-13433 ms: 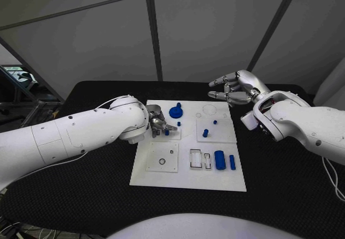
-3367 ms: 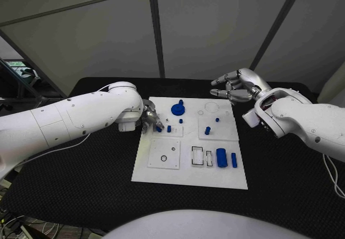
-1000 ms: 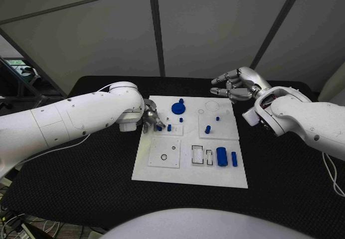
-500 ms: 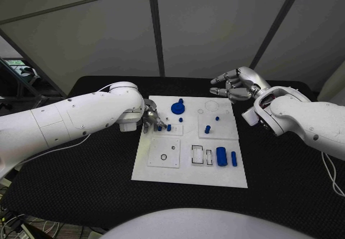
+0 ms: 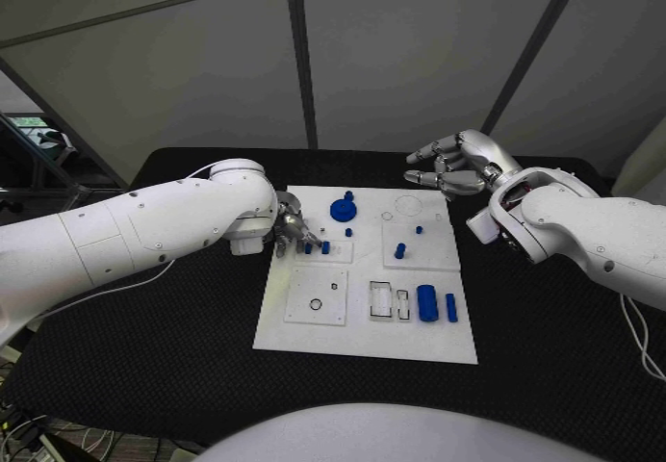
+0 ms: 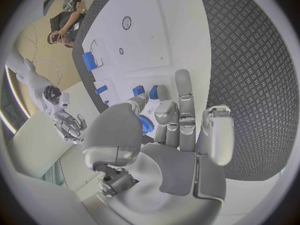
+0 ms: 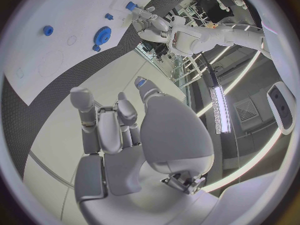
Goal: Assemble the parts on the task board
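Observation:
The white task board (image 5: 368,332) lies mid-table. My left hand (image 5: 292,229) hovers over its left far part, thumb and a finger just above a small blue peg (image 5: 308,247) standing upright in a raised white tile (image 5: 338,256). A second peg (image 5: 325,246) stands right beside it. In the left wrist view the fingertips of my left hand (image 6: 169,135) flank the pegs (image 6: 153,91). My right hand (image 5: 447,166) hovers past the board's far right corner, fingers apart and holding nothing. My right hand (image 7: 119,130) is to the right of the blue gear (image 7: 102,35).
On the board are a blue gear (image 5: 342,210), a tiny peg (image 5: 348,232), two pegs (image 5: 399,250) on the right tile, and a blue block (image 5: 426,301) with a thin bar (image 5: 449,306) beside rectangular slots (image 5: 379,299). Black table (image 5: 555,327) surrounds it.
Over the last second neither hand nor any part has visibly moved. Since the earliest frame the whole picture has shifted slightly with the camera.

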### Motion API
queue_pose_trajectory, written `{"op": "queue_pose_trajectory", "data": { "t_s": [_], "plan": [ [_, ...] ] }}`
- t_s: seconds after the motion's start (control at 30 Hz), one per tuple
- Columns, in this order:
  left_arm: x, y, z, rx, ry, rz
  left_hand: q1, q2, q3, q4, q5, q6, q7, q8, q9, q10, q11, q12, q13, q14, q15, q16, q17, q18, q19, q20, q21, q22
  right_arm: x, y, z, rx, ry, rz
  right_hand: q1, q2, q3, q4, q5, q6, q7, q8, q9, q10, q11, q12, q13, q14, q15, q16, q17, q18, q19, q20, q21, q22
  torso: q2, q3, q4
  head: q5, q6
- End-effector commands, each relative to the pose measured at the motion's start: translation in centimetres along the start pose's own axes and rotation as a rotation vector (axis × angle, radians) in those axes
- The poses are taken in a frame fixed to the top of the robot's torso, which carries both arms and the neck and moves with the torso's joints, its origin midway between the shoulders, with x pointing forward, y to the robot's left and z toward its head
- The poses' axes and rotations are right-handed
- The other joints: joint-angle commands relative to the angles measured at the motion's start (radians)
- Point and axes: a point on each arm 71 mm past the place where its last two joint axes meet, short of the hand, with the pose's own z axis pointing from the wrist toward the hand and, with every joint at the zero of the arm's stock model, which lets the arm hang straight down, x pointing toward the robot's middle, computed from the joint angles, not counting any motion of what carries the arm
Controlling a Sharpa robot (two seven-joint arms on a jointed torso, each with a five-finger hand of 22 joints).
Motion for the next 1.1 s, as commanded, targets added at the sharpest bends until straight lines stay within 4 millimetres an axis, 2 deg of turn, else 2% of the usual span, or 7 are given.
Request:
{"op": "queue_pose_trajectory", "data": {
  "t_s": [0.03, 0.57, 0.7, 0.77, 0.8, 0.9, 1.1],
  "plan": [
    [-0.4, 0.0, -0.1, 0.004, -0.042, -0.030, -0.013, -0.004, -0.006, 0.007, -0.004, 0.004, 0.004, 0.001, 0.002, -0.004, 0.001, -0.002, -0.003, -0.001, -0.005, -0.005, 0.002, -0.034, 0.059, -0.006, -0.002, 0.172, 0.0, 0.1, 0.1, -0.006, 0.007, -0.001, -0.007, 0.005, -0.001, 0.006, 0.001, -0.003, -0.002, 0.004, -0.001, -0.003, 0.000, -0.002, 0.001, 0.026, -0.008, -0.004, 0.000, 0.017, -0.003, -0.001, -0.007, -0.001, 0.001, -0.0002, 0.0001, 0.000, 0.000],
    [-2.9, 0.0, -1.5, 0.092, -0.191, -0.157, -0.010, -0.010, -0.052, 0.040, -0.002, -0.034, 0.017, -0.013, 0.001, -0.051, 0.013, -0.047, -0.060, -0.003, 0.001, -0.006, 0.001, -0.017, 0.028, -0.001, -0.062, 0.116, -0.1, 0.0, 0.1, 0.000, 0.002, -0.003, -0.008, 0.006, -0.002, 0.007, 0.001, -0.004, -0.002, 0.004, -0.001, -0.003, 0.000, -0.002, 0.001, 0.026, -0.008, -0.004, 0.001, 0.017, -0.003, -0.001, -0.007, -0.001, 0.000, 0.0011, 0.0003, -0.002, 0.001],
    [-3.6, -0.6, -1.9, 0.223, -0.244, -0.236, 0.064, -0.003, -0.040, 0.034, 0.001, -0.109, 0.050, -0.056, -0.024, -0.218, 0.041, -0.218, -0.266, -0.034, 0.022, -0.022, -0.004, 0.040, -0.101, 0.013, -0.311, -0.106, -0.1, -0.1, 0.1, 0.000, -0.001, -0.004, -0.008, 0.006, -0.002, 0.007, 0.001, -0.004, -0.002, 0.004, -0.001, -0.003, 0.000, -0.002, 0.001, 0.026, -0.008, -0.004, 0.001, 0.017, -0.003, -0.001, -0.007, -0.001, -0.001, 0.0013, 0.0007, -0.003, 0.002],
    [-3.8, -1.2, -2.0, 0.298, -0.272, -0.265, 0.156, 0.001, 0.009, -0.001, 0.002, -0.195, 0.074, -0.105, -0.060, -0.344, 0.060, -0.305, -0.342, 0.055, 0.027, 0.329, 0.197, 0.097, -0.262, 0.022, -0.602, -0.351, -0.1, -0.1, 0.1, 0.000, -0.001, -0.004, -0.008, 0.006, -0.002, 0.007, 0.001, -0.004, -0.002, 0.004, -0.001, -0.004, 0.000, -0.003, -0.001, 0.026, -0.008, -0.005, -0.001, 0.017, -0.003, -0.001, -0.008, -0.003, -0.001, 0.0021, -0.0001, -0.003, 0.006],
    [-3.9, -1.6, -2.1, 0.340, -0.289, -0.275, 0.190, -0.004, 0.027, -0.015, -0.003, -0.224, 0.082, -0.127, -0.080, -0.383, 0.074, -0.326, -0.355, 0.028, 0.036, 0.329, 0.206, 0.115, -0.323, 0.027, -0.712, -0.438, -0.1, -0.1, 0.1, 0.000, -0.002, -0.004, -0.008, 0.006, -0.002, 0.007, 0.001, -0.004, -0.002, 0.004, -0.001, -0.004, 0.000, -0.004, -0.001, 0.025, -0.008, -0.006, -0.001, 0.017, -0.004, -0.001, -0.009, -0.004, -0.001, 0.0020, -0.0001, -0.005, 0.007],
    [-3.8, -2.5, -2.3, 0.444, -0.340, -0.274, 0.300, -0.040, 0.082, -0.071, -0.004, -0.275, 0.123, -0.190, -0.146, -0.486, 0.097, -0.410, -0.413, -0.133, 0.074, 0.143, 0.128, 0.115, -0.398, 0.051, -0.834, -0.518, -0.1, -0.1, 0.1, -0.001, -0.003, -0.004, -0.008, 0.006, -0.002, 0.007, 0.001, -0.004, -0.002, 0.004, -0.001, -0.004, 0.000, -0.004, -0.001, 0.025, -0.008, -0.006, -0.002, 0.017, -0.004, -0.001, -0.009, -0.004, 0.000, 0.0019, -0.0007, -0.009, 0.010],
    [-2.9, -4.2, -2.2, 0.561, -0.444, -0.094, 0.394, -0.098, 0.107, -0.129, -0.009, -0.233, 0.123, -0.262, -0.272, -0.496, 0.113, -0.526, -0.544, -0.200, 0.075, 0.287, 0.190, 0.119, -0.352, 0.068, -0.831, -0.519, -0.1, 0.0, 0.1, -0.002, -0.002, -0.006, -0.008, 0.006, -0.002, 0.007, 0.001, -0.004, -0.002, 0.004, -0.001, -0.004, 0.000, -0.004, -0.001, 0.025, -0.008, -0.006, -0.002, 0.017, -0.004, -0.001, -0.009, -0.004, 0.001, 0.0012, -0.0022, -0.012, 0.015]
  ]
}}
